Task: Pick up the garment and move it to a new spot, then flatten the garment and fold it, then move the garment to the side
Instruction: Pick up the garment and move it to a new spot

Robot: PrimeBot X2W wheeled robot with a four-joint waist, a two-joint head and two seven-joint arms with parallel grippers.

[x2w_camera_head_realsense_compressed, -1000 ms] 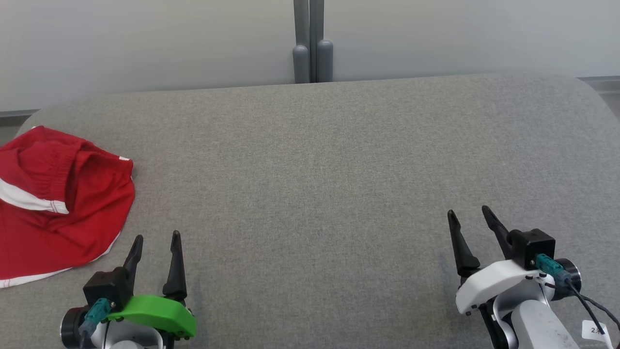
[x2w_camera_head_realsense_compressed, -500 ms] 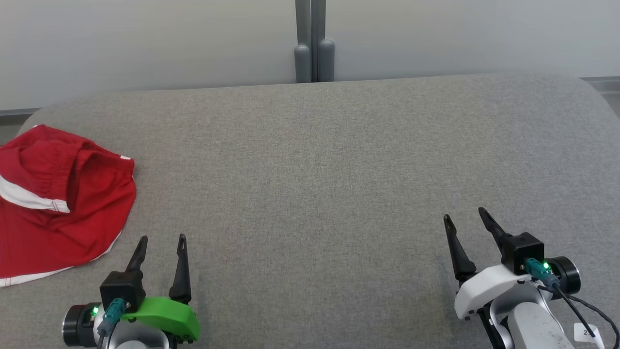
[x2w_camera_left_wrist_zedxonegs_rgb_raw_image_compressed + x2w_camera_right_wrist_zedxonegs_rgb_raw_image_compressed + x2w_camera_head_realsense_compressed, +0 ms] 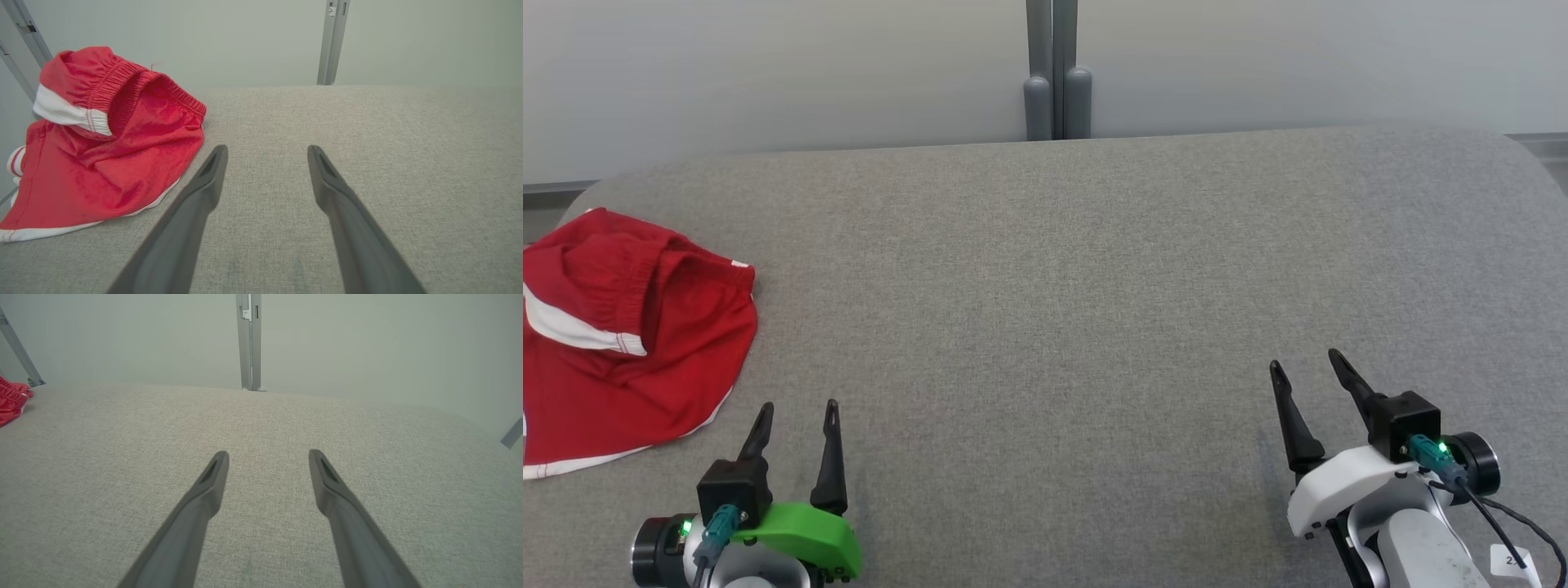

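The left gripper (image 3: 799, 405) is seen at the lower left of the head view, its two dark fingers spread wide with nothing held between them. It is placed over the grey fabric surface (image 3: 1054, 286). The red garment (image 3: 637, 343), trimmed in white, is laid crumpled at the left edge of that surface, near the left gripper but apart from it. Its gathered waistband is bunched up on the far side. The right gripper (image 3: 1303, 359) is found at the lower right, likewise spread wide and empty, well apart from the garment. A grey post (image 3: 1058, 73) is set against the pale wall beyond the surface's far edge. In the left wrist view, the left gripper (image 3: 267, 149) is shown with a broad gap between its fingers and bare grey cloth beneath. The garment (image 3: 114, 155) is heaped just beside the left-hand finger, and whether they touch cannot be told. In the right wrist view, the right gripper (image 3: 268, 453) is shown wide apart over bare surface, and a small red corner of the garment (image 3: 10, 402) is caught at the far left edge.
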